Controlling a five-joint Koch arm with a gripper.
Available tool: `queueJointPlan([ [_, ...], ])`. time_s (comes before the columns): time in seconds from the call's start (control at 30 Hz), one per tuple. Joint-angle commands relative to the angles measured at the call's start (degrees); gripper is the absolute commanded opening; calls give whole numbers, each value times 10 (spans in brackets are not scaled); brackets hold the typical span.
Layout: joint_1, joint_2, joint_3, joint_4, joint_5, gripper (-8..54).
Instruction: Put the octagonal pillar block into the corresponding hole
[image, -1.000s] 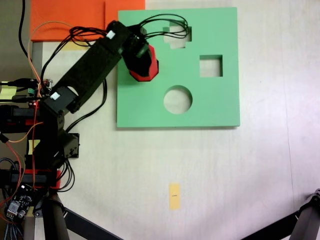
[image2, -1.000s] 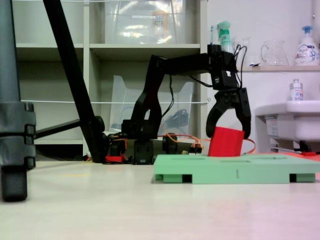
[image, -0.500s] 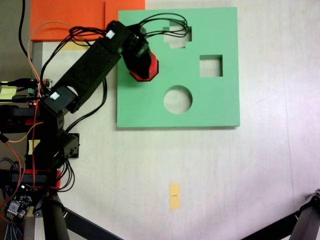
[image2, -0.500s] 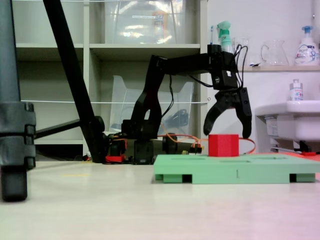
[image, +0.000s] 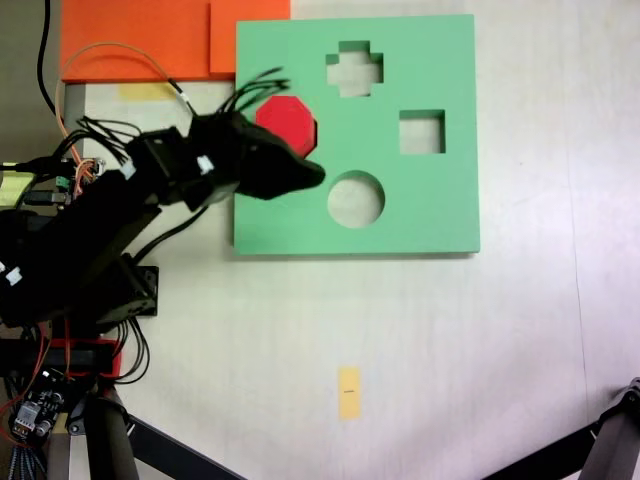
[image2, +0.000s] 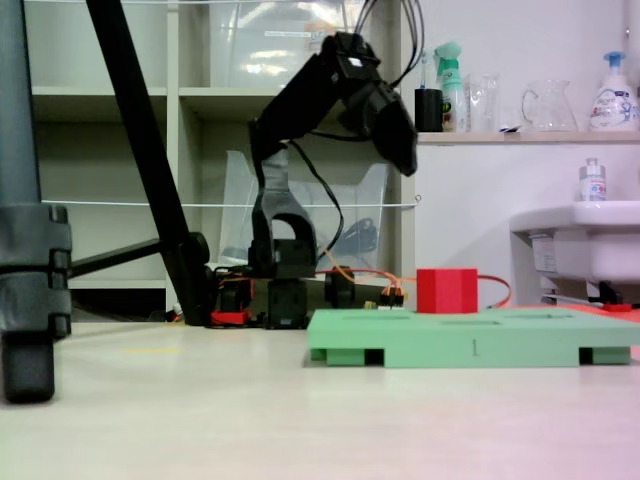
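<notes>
Looking down from the top camera, you find the small bright red foam octagonal pillar block (image: 288, 119) standing on the flat square green foam board (image: 420, 210), in the board's upper left part, left of the square cutout (image: 421, 132), below and left of the cross-shaped cutout (image: 353, 69), and above and left of the round cutout (image: 356, 199). The eight-sided hole that matches it cannot be made out: the block covers that spot, and you cannot tell from above whether it sits in a cutout or on the board's surface. In the low side camera the block (image2: 446, 291) rises well above the board's top face (image2: 480, 340), upright, with its lower end hidden behind the board's near edge. The black gripper (image: 300, 172) is clear of the block; from above it overlaps the block's lower left edge and hides it, while the side camera shows the gripper (image2: 403, 150) raised high above the table and well apart from the block. The gripper's tips lie one behind the other in both cameras, forming a single dark mass, so you cannot tell whether they are spread or pressed together. The black arm (image: 90, 235) covers much of the left side of the top picture, hiding part of the board's left edge. A small yellow tag (image: 348, 391) lies on the pale table (image: 480, 350) below the board, and an orange foam sheet (image: 130, 35) lies at the upper left, partly cut off by the frame.
</notes>
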Motion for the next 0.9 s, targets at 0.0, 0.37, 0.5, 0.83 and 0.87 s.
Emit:
queueJointPlan([
  [0.0, 44, 47, 4, -74, -117, 480],
  [0.37, 236, 217, 512, -586, -532, 472],
  [0.5, 244, 242, 636, -657, -540, 472],
  [0.83, 272, 246, 918, -874, -536, 471],
  [0.87, 271, 246, 930, -876, -536, 471],
])
